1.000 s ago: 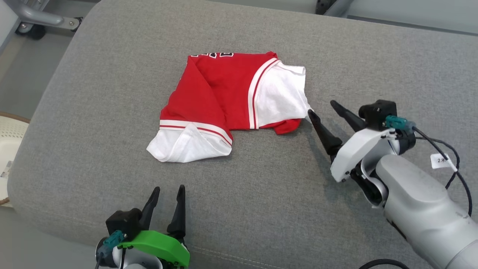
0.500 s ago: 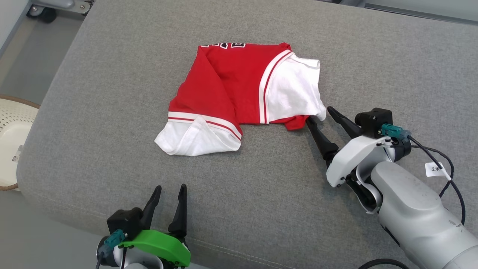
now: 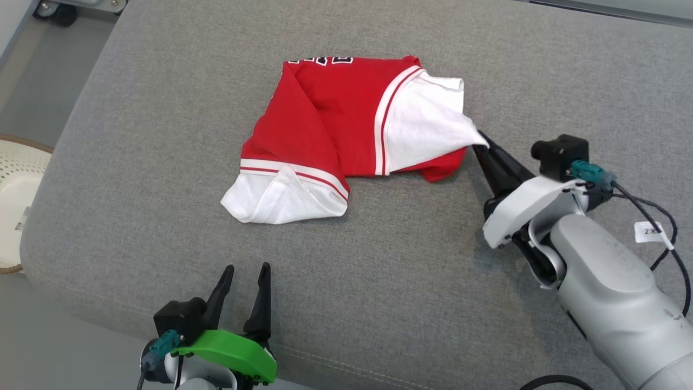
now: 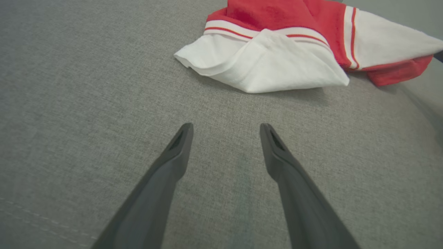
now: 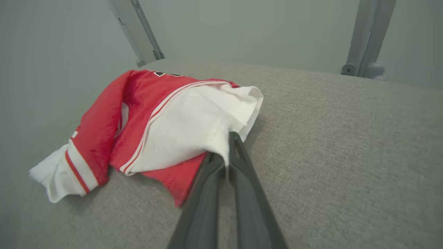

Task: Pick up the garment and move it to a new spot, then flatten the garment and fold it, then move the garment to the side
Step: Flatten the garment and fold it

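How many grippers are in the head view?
2. The left gripper sits at lower left, open above the grey cushion, apart from the garment; the right gripper at right is shut on the garment's white corner.

1. garment (image 3: 335, 124): soft cloth, matt, creased; red and white panels.
2. worktop (image 3: 433, 281): grey woven upholstery, coarse matt weave, stitched seam along the 6 o'clock edge.
3. left pincer (image 3: 247, 266), right pincer (image 3: 482, 142): fingers of dark matt plastic, smooth.
4. green cover (image 3: 227, 352) at 7 o'clock: plastic, satin sheen.
5. white shell (image 3: 528, 203) at 3 o'clock: smooth plastic, slight gloss.
6. forearm (image 3: 612, 287): pale grey, smooth, semi-matt, faint scuffs; metal or plastic unclear.
7. tag (image 3: 649, 232): white, paper-like. cable (image 3: 644, 208): black, rubbery.
8. frame posts (image 5: 368, 34): grey metal, smooth.
9. basket (image 3: 16, 200) at 9 o'clock: white, perforated, brown rim.
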### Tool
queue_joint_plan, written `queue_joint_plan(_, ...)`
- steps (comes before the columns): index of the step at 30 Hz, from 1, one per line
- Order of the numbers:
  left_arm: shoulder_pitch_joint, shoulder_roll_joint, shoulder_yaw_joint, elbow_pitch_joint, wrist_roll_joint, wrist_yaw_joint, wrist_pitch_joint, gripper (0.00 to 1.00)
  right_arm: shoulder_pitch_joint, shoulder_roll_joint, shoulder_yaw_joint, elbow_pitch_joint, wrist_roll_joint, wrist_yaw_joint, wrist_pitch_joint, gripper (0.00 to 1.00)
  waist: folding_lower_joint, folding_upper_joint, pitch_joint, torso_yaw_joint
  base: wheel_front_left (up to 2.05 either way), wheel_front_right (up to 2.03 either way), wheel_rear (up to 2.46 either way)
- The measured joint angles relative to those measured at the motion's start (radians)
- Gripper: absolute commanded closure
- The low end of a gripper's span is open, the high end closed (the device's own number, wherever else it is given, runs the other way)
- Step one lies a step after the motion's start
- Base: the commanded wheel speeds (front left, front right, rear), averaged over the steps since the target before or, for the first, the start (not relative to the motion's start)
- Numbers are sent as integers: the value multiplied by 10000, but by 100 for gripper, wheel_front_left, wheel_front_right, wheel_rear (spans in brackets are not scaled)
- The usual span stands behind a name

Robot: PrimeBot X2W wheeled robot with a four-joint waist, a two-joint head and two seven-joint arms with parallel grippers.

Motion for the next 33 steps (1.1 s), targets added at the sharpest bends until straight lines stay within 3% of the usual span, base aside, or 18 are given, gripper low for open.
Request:
queue_joint_plan(4, -129, 2, -36, -79, 0, -2, 0, 0, -321, -318, -909, -245, -401, 6, 2, 100, 0, 0, 168, 14, 0, 0, 0)
queue_joint_plan(11, -557, 0, -508, -150, -173, -10, 0, 0, -3276, -2704, -2723, 1279, -2391, 4, 111, 100, 0, 0, 619, 490, 0, 0, 0)
queue_joint_plan(14, -503, -2, -654, -140, -303, 13, 0, 0, -4077, -3196, -3060, 2017, -3057, -2, 355, 100, 0, 0, 738, 891, 0, 0, 0)
queue_joint_plan(18, -149, 6, -629, -54, -485, 92, 0, 0, -4597, -2957, -3241, 2426, -3308, 0, 309, 100, 0, -1, 835, 1403, 0, 0, 0)
queue_joint_plan(20, -38, 8, -656, 59, -512, 92, 0, 0, -4723, -2418, -3055, 2594, -3363, 2, 209, 100, 0, -1, 885, 1681, 0, 0, 0)
queue_joint_plan(26, -222, 4, -782, 56, -451, 86, 0, 0, -4838, -1992, -3141, 3513, -3394, 2, 265, 100, 0, -1, 865, 1512, 0, 0, 0)
queue_joint_plan(27, -267, 2, -792, 46, -441, 84, 0, 0, -4837, -2017, -3239, 3718, -3517, 2, 257, 70, 0, 0, 862, 1472, 0, 0, 0)
queue_joint_plan(29, -327, 0, -811, 35, -431, 84, 0, 0, -4821, -2146, -3540, 4211, -3749, 2, 221, 0, 0, 0, 841, 1395, 0, 0, 0)
queue_joint_plan(33, -281, -2, -608, 86, -307, 90, 0, 0, -4353, -2019, -4274, 4688, -3937, 2, 58, 0, 0, -1, 688, 1210, 0, 0, 0)
